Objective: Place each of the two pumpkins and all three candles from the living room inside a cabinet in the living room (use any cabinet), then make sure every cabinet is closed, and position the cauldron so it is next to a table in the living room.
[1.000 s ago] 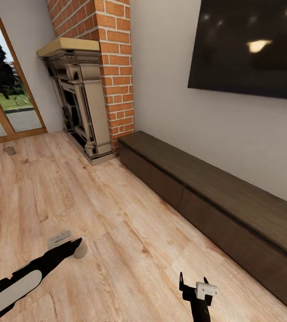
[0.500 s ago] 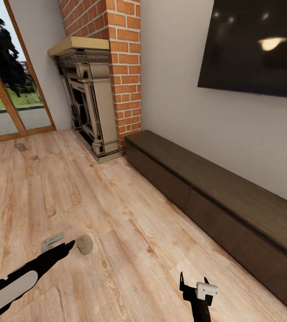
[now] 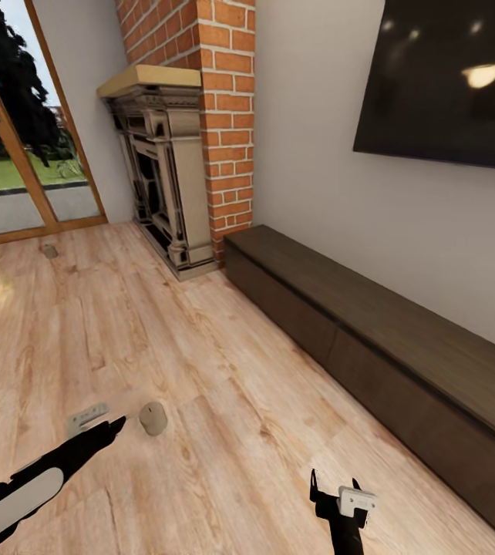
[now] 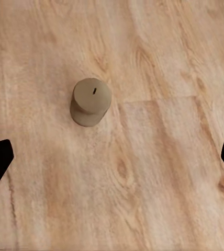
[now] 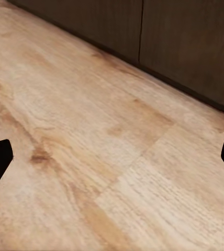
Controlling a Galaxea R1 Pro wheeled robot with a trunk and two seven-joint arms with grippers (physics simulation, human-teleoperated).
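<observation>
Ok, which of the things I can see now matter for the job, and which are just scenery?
For the job:
- candle on the floor by the left gripper
- second candle near the glass door
- cabinet, drawers closed

Scenery:
- fireplace
- brick chimney
- TV
- glass door

wood floor point(image 3: 224, 370) | brick chimney point(image 3: 220, 100) | stone fireplace point(image 3: 163, 177) | wall TV point(image 3: 448, 77)

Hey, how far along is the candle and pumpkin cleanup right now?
Little looks done. One candle stands upright on the wood floor, just past the left tool, which is open and holds nothing. A second candle sits near the glass door. The right tool is open and empty too. The cabinet shows its drawer fronts shut. So loading has yet to begin.
</observation>
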